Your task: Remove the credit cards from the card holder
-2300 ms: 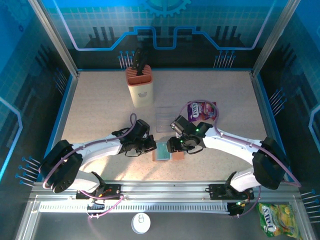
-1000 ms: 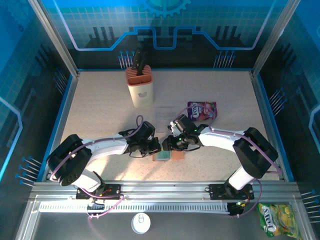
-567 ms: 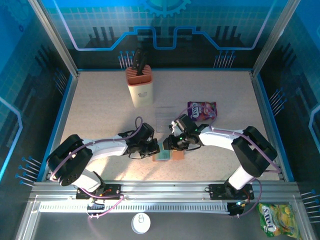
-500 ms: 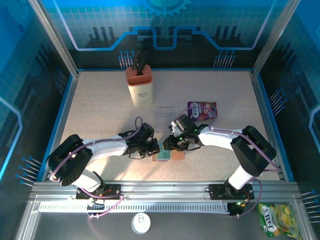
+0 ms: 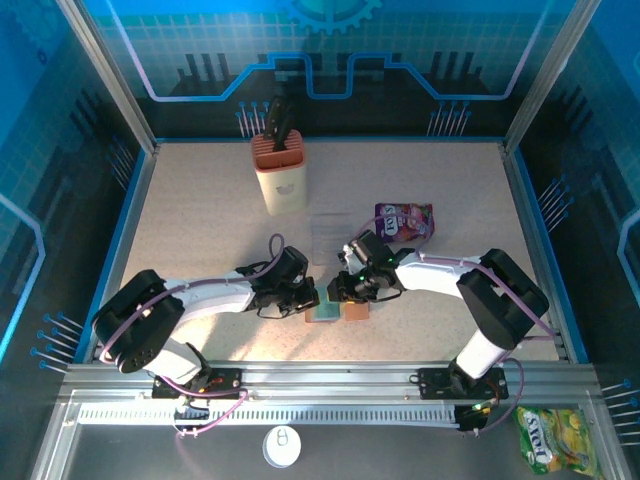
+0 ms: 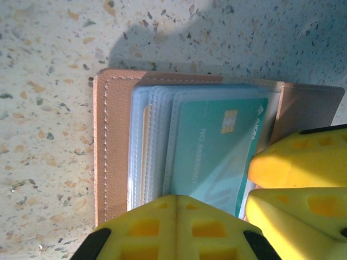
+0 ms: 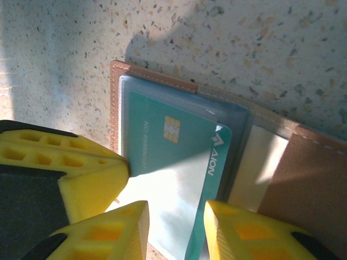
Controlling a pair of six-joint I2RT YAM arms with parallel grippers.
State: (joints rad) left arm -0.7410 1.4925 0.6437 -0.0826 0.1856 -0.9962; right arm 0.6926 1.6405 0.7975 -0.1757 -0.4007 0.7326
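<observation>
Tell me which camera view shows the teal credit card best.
Right wrist view: the teal credit card is large, its chip and logo plain. The left wrist view shows it too, inside clear sleeves with glare. The top external view gives a small teal patch.

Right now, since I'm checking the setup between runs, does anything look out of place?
Yes. A yellow-green snack packet lies off the table, below its near rail at the right corner of the top view, outside the work area. On the table itself nothing looks spilled, tipped or damaged.
</observation>
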